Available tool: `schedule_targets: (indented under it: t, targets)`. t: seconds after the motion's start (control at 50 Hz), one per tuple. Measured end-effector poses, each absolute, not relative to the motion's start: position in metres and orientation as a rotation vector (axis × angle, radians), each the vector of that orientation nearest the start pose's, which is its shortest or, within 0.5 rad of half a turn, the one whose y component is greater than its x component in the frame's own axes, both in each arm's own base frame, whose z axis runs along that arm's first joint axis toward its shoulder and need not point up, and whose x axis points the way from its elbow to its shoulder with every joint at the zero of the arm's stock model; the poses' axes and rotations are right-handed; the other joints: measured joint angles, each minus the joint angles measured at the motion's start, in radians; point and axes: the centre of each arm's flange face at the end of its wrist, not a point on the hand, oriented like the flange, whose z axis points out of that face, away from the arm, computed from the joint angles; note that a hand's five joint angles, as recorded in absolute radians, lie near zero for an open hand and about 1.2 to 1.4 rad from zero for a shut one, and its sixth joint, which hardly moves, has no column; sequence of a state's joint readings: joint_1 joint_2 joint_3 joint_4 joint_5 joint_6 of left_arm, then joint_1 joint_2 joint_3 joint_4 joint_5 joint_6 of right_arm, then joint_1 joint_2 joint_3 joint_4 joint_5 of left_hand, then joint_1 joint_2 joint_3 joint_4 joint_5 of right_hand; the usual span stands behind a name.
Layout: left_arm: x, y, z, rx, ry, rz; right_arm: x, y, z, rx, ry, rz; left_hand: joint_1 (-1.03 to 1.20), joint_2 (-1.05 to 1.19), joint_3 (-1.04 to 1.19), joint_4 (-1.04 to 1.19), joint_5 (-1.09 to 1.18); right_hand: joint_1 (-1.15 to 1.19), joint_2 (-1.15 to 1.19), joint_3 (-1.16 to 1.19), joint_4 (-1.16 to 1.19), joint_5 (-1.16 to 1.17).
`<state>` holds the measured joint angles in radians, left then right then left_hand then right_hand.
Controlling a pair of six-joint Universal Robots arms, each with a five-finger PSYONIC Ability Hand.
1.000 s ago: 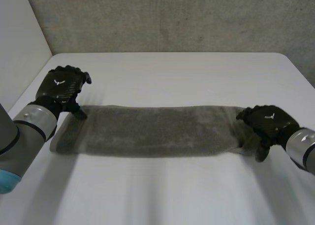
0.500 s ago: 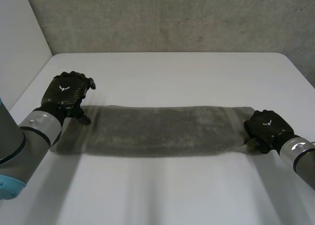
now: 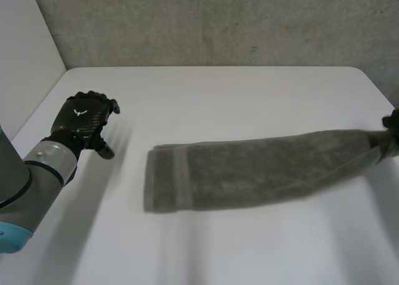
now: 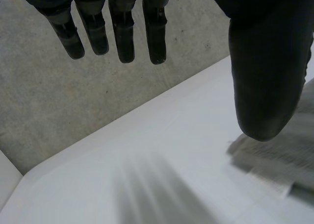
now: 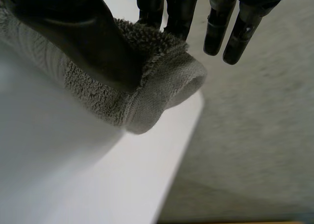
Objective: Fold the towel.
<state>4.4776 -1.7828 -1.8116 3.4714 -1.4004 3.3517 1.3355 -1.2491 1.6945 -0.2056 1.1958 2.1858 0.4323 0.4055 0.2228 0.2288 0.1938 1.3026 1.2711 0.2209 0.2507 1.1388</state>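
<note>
Our right hand (image 5: 86, 40) pinches an end of the grey towel (image 3: 249, 169). Our left hand (image 3: 81, 118) hangs open, empty, over the tabletop (image 3: 237, 98).

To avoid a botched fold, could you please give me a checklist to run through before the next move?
1. Right hand grips the towel: the thumb pinches its end against the fingers, ok.
2. Left hand on the towel: it is open over bare table, apart from the towel, not ok.
3. Towel centred: it lies toward the table's right edge, not ok.
4. Towel flat: flat except at the held end, ok.
5. Layers even at the free end: cannot tell.
</note>
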Motion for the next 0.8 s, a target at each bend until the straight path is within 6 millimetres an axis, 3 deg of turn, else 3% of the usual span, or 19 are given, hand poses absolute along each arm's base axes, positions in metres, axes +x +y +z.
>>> schedule_targets:
  t: [0.08,0.12,0.18,0.26,0.3,0.38,0.48,0.52,0.6,0.68,0.8]
  targets:
    - [-0.218,-0.28,0.201,0.723,2.357,-2.171,0.096,-0.364,0.214,-1.435,2.395,-2.269,0.0,-0.001,0.0,0.0,0.0,0.0,0.0,0.0,0.0,0.002]
    - [-0.218,-0.28,0.201,0.723,2.357,-2.171,0.117,-0.359,0.228,-1.467,2.28,-2.318,0.0,-0.001,0.0,0.0,0.0,0.0,0.001,0.0,0.0,0.002]
    - [-0.218,-0.28,0.201,0.722,2.357,-2.171,0.156,-0.343,0.242,-1.522,2.101,-2.342,0.0,-0.001,0.0,0.0,0.0,0.001,0.01,0.0,0.0,0.002]
    - [-0.217,-0.28,0.201,0.721,2.356,-2.171,0.23,-0.301,0.251,-1.624,1.806,-2.296,0.0,-0.001,0.0,0.0,0.0,0.002,0.017,0.0,0.0,0.002]
    - [-0.217,-0.28,0.201,0.72,2.355,-2.171,0.258,-0.282,0.25,-1.661,1.706,-2.265,0.0,-0.001,0.0,0.0,0.0,0.002,0.021,0.0,0.0,0.002]
    - [-0.217,-0.28,0.202,0.718,2.353,-2.173,0.327,-0.225,0.239,-1.753,1.479,-2.158,0.0,-0.002,0.0,0.0,-0.001,0.002,0.025,0.0,0.0,0.002]
    - [-0.216,-0.28,0.203,0.713,2.35,-2.175,0.377,-0.18,0.213,-1.831,1.341,-2.039,-0.01,-0.004,0.0,0.0,-0.004,0.002,0.025,0.0,0.0,0.002]
    - [-0.216,-0.28,0.203,0.71,2.348,-2.176,0.396,-0.163,0.194,-1.87,1.298,-1.972,-0.01,-0.004,0.0,0.0,-0.004,0.002,0.025,0.0,0.0,0.002]
    - [-0.215,-0.281,0.204,0.705,2.344,-2.179,0.415,-0.146,0.162,-1.928,1.265,-1.882,-0.01,-0.004,0.0,0.0,-0.004,-0.117,-0.087,0.0,0.0,-0.121]
    - [-0.215,-0.281,0.205,0.704,2.343,-2.18,0.42,-0.142,0.141,-1.952,1.272,-1.848,-0.01,-0.004,0.0,0.0,-0.004,-0.468,-0.432,0.0,0.0,-0.484]
    - [-0.216,-0.28,0.205,0.706,2.345,-2.186,0.407,-0.155,0.154,-1.864,1.37,-1.904,-0.01,-0.005,0.0,0.0,-0.006,-0.906,-0.866,0.0,0.0,-0.963]
